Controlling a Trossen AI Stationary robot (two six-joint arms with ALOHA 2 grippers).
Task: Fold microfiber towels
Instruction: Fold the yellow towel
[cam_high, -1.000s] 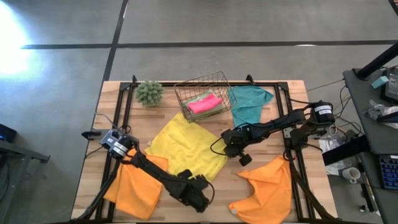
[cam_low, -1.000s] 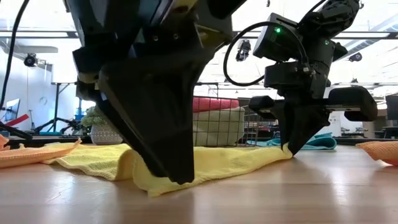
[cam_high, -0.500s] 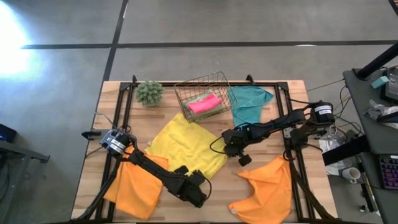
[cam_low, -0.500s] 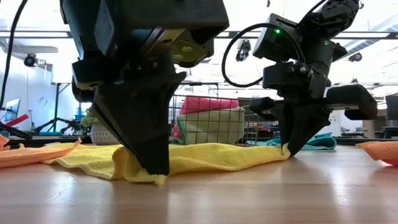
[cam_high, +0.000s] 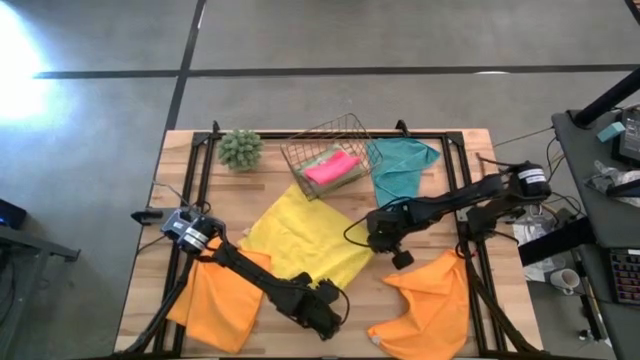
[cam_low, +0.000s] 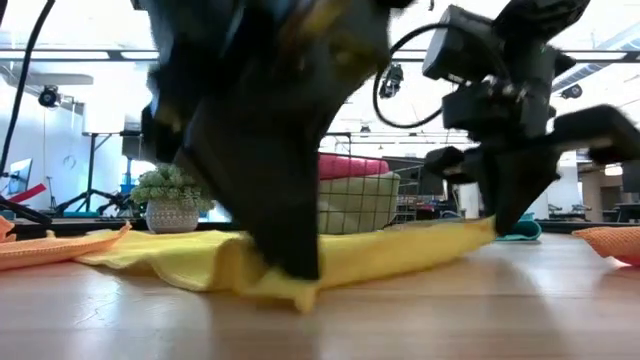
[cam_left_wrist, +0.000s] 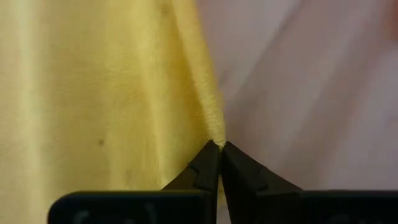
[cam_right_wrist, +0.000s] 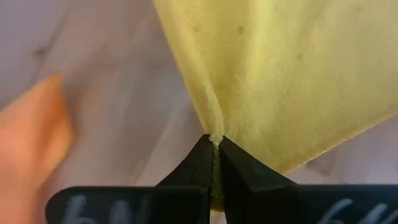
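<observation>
The wooden worktop (cam_high: 185, 180) carries a yellow towel (cam_high: 300, 240) spread flat near its middle. Two orange towels lie at the near edge: the left orange towel (cam_high: 215, 300) flat, the right orange towel (cam_high: 430, 295) rumpled. At the far side a teal towel (cam_high: 400, 165) lies beside a wire basket (cam_high: 300, 150), which holds a pink towel (cam_high: 330, 168). A fuzzy green plant ball (cam_high: 240, 148) stands at the far left corner.

The scene is evenly and brightly lit from overhead. Strong glare is seen on the floor (cam_high: 30, 60) in the high view. In the low view, the left pincer (cam_low: 290, 265) is smeared by motion blur against bright ceiling lights.
</observation>
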